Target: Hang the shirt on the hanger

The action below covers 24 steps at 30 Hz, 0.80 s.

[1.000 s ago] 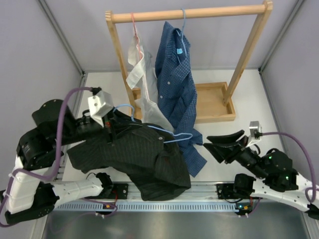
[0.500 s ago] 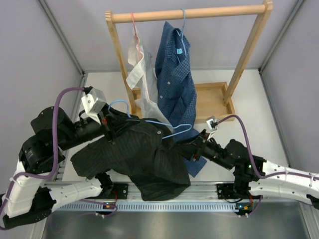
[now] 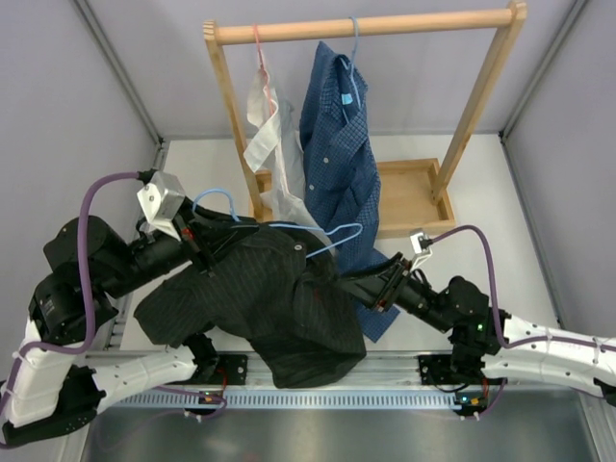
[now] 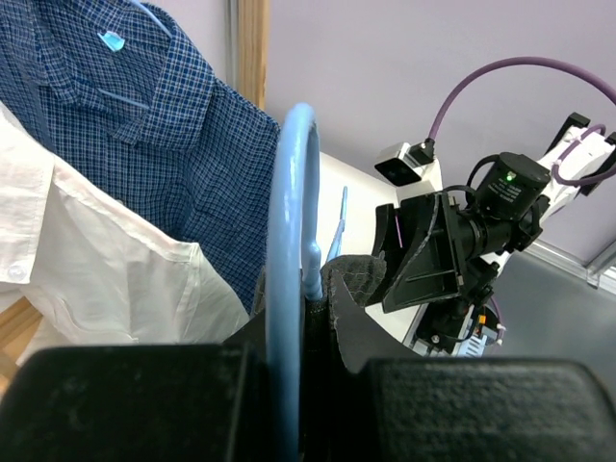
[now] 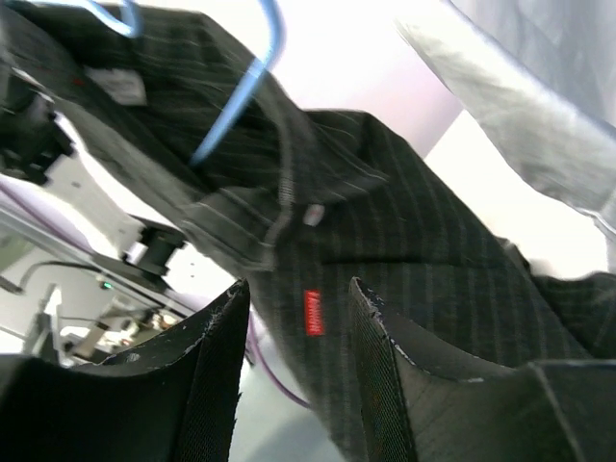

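Right gripper nearer pinstriped shirt, jaws apart; left gripper tight on slim hanger

There are three shirts: a black shirt, a blue checked shirt, a white shirt. There are three hangers: a light-blue hanger, another blue hanger, a pink hanger. There is one wooden rack.

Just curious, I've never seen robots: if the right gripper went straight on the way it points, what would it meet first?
Probably the shirt, near its red tag: the right gripper points its open jaws at that cloth, though the gap is hard to judge.
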### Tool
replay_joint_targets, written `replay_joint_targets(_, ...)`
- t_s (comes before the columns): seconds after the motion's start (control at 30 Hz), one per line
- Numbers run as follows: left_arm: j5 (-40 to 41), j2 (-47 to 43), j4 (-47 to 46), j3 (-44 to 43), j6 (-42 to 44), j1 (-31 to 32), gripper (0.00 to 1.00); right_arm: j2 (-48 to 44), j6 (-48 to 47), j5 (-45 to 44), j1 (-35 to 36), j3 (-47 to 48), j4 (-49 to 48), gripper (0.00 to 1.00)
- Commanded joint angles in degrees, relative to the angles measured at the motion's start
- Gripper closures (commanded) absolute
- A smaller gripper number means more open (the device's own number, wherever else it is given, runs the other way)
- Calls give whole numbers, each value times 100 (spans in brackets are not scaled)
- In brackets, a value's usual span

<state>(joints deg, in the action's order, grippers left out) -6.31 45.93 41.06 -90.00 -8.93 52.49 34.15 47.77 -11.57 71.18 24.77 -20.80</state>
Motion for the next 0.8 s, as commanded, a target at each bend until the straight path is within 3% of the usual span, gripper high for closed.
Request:
replay_joint_targets(0.0, 121, -58, -704, 79, -100, -2, 100, -23, 162, -38, 159, 36, -574, 55)
replay_joint_targets(0.3, -46, -5, -766, 193, -171, -2, 100, 566, 101, 59, 177, 344, -847, 55)
replay_joint_targets(0.77, -160, -146, -766, 421, -206, -2, 100, 1111, -13, -556, 186, 625, -988, 58)
